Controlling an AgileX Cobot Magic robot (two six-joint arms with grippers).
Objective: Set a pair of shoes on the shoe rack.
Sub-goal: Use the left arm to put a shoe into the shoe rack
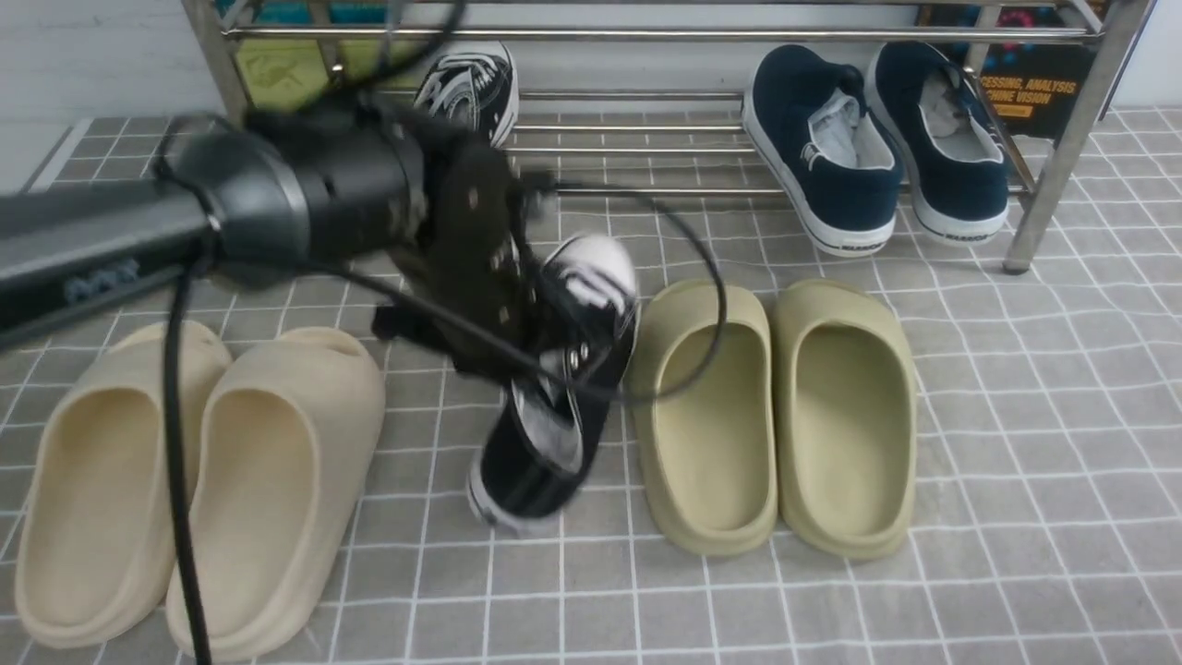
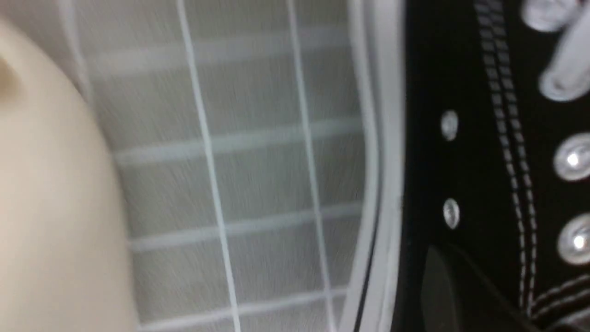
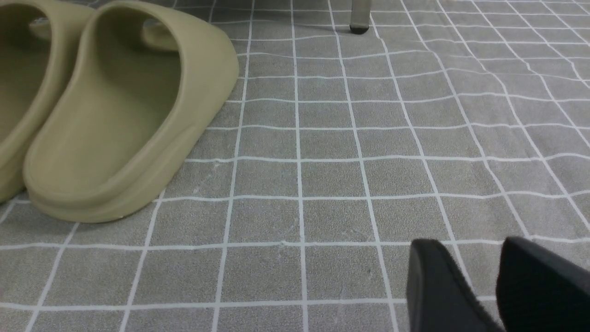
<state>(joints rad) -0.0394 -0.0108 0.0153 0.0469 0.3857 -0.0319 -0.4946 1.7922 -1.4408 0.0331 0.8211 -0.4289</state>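
While one black sneaker sits far left on the shoe rack, the left hand clamps the second sneaker, tilted just left of the olive slippers, not yet racked; right hand spread, empty

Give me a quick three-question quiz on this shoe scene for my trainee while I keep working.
1. True or false: one black sneaker already sits on the shoe rack.
2. Multiple choice: the left gripper is shut on A) a beige slipper, B) the second black sneaker, C) a navy slip-on.
3. Short answer: which shoes lie on the floor directly to the right of the gripped sneaker?

Key: 1 true. 2 B. 3 the olive slippers.
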